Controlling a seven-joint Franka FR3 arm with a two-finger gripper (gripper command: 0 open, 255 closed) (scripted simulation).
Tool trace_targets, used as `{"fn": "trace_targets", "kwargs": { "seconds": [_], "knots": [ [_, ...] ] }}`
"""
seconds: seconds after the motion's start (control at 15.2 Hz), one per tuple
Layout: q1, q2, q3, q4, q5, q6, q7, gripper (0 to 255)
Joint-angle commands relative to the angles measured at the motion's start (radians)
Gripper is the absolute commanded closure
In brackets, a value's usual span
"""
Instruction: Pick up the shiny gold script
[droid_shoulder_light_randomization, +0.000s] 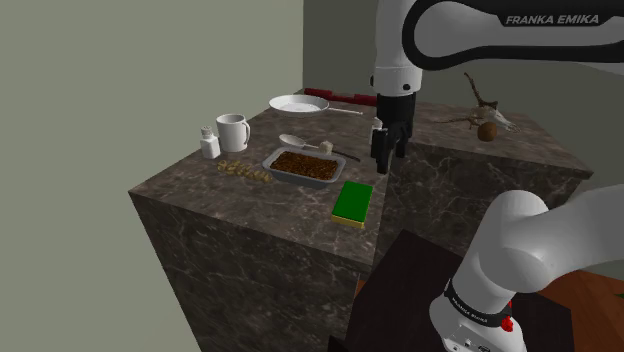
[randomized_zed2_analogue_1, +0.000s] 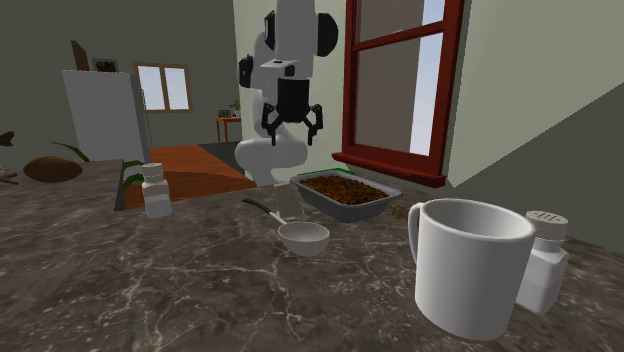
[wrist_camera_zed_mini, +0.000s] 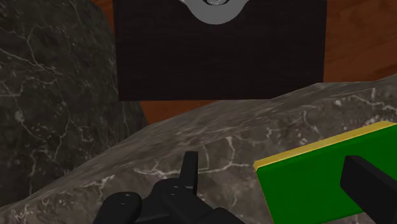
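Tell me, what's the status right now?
Pincer open, hovering over counter edge by green sponge. Gold lettering untouched, near mug. Food tray sits between them.

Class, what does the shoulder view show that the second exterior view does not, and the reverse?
Shoulder view's extras: white pan, the gold script. Second exterior view's extras: white fridge, white-capped bottle. Shared: the open gripper, white mug, shaker, tray of brown food, ladle.
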Motion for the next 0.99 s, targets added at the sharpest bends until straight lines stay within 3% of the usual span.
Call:
{"fn": "trace_targets", "kwargs": {
  "seconds": [0.0, 0.46, 0.92],
  "knots": [
    [0.000, 0.000, 0.000, 0.000, 0.000, 0.000, 0.000, 0],
    [0.013, 0.265, 0.057, 0.151, 0.028, 0.127, 0.047, 0],
    [0.022, 0.530, 0.108, 0.360, 0.024, 0.197, 0.098, 0]
  ]
}}
